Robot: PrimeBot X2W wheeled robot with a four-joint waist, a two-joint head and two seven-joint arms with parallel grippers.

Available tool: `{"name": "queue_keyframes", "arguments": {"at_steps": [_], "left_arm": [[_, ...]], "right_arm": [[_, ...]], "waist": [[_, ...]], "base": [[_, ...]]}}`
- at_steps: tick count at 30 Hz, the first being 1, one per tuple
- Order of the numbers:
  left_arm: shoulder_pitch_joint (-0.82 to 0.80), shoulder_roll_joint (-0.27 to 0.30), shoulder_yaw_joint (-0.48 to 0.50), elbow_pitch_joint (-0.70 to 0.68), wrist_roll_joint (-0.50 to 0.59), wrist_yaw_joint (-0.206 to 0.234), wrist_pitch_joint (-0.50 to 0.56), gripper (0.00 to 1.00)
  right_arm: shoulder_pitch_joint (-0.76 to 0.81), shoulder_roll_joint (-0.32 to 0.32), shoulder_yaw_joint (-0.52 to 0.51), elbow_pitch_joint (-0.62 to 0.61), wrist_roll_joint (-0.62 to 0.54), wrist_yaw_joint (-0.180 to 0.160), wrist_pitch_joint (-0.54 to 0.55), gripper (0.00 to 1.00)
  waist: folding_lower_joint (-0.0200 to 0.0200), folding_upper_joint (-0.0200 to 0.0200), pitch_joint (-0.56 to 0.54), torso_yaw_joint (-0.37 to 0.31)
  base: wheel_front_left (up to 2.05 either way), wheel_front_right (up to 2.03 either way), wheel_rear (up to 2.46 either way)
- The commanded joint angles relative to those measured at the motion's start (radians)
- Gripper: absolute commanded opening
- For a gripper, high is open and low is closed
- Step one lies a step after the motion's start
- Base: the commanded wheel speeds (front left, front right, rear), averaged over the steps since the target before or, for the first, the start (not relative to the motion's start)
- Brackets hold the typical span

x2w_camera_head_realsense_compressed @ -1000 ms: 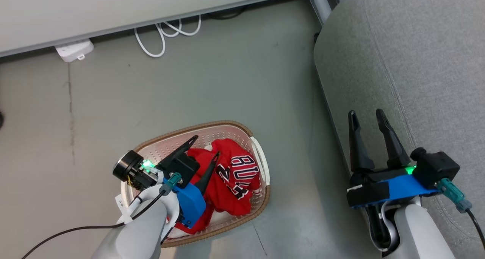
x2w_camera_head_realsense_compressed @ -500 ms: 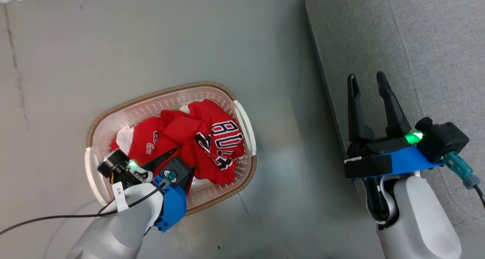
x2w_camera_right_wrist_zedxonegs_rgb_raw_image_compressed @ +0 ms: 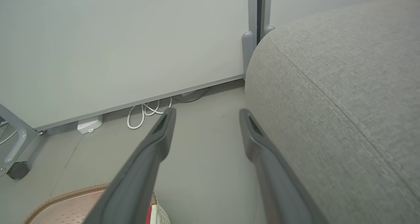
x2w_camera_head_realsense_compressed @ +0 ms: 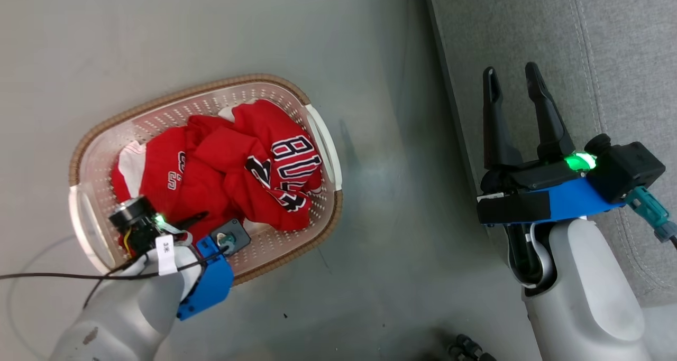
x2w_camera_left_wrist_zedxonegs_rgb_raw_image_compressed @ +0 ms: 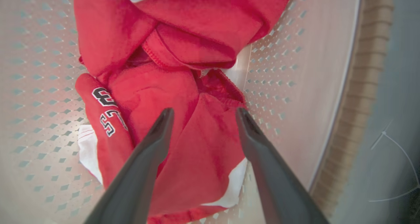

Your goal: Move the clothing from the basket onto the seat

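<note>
1. Head view: left gripper [x2w_camera_head_realsense_compressed: 211, 228] is hanging spread over the clothing [x2w_camera_head_realsense_compressed: 227, 165], which is all lying in the basket [x2w_camera_head_realsense_compressed: 174, 94]. Right gripper [x2w_camera_head_realsense_compressed: 510, 71], spread and empty, is waiting beside the seat [x2w_camera_head_realsense_compressed: 608, 44].
2. Left wrist view: the fingers are straddling a thick red fold. Closing here is risking a shallow pinch that slips, or lifting the basket too.
3. Right wrist view: the open fingers are pointing along the seat's edge, where no clothing is trailing.

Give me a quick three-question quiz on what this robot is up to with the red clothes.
1. True or false: the clothing lies in the basket.
2. The left hand is: A) open above the clothing; B) shut on the clothing; C) outside the basket.
3. Fill in: the right hand, near the seat, is ____.
Key: 1 true; 2 A; 3 open.
</note>
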Motion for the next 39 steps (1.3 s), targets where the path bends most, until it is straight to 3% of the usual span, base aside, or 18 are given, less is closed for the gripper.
{"name": "queue_keyframes", "arguments": {"at_steps": [1,15,23,24,25,39], "left_arm": [[-0.023,0.013,-0.014,0.003,-0.002,-0.004,0.012,1.00],[-0.102,0.083,-0.170,0.010,-0.060,-0.004,0.149,1.00],[-0.142,0.082,-0.239,0.011,-0.123,-0.004,0.248,1.00],[-0.147,0.080,-0.246,0.010,-0.132,-0.004,0.259,0.38],[-0.154,0.076,-0.255,0.010,-0.140,-0.004,0.265,0.00],[-0.164,0.041,-0.337,0.003,-0.260,-0.004,0.304,0.00]], "right_arm": [[-0.021,-0.002,0.002,-0.006,0.011,0.000,0.000,1.00],[-0.072,-0.002,0.013,-0.024,0.040,0.000,0.000,1.00],[-0.096,-0.002,0.008,-0.033,0.045,0.000,0.000,1.00],[-0.098,-0.002,0.007,-0.034,0.044,0.000,0.000,1.00],[-0.100,-0.002,0.007,-0.034,0.044,0.000,0.000,1.00],[-0.092,-0.002,-0.006,-0.027,0.022,0.000,0.000,1.00]], "waist": [[-0.0001,0.0000,0.024,-0.012],[-0.0001,0.0000,0.139,-0.053],[-0.0001,0.0000,0.183,-0.055],[-0.0001,0.0000,0.185,-0.054],[-0.0001,0.0000,0.187,-0.052],[-0.0001,0.0000,0.163,-0.041]], "base": [[0.00,0.00,0.00],[0.00,0.00,0.00],[0.00,0.00,0.00],[0.00,0.00,0.00],[0.00,0.00,0.00],[0.00,0.00,0.00]]}}
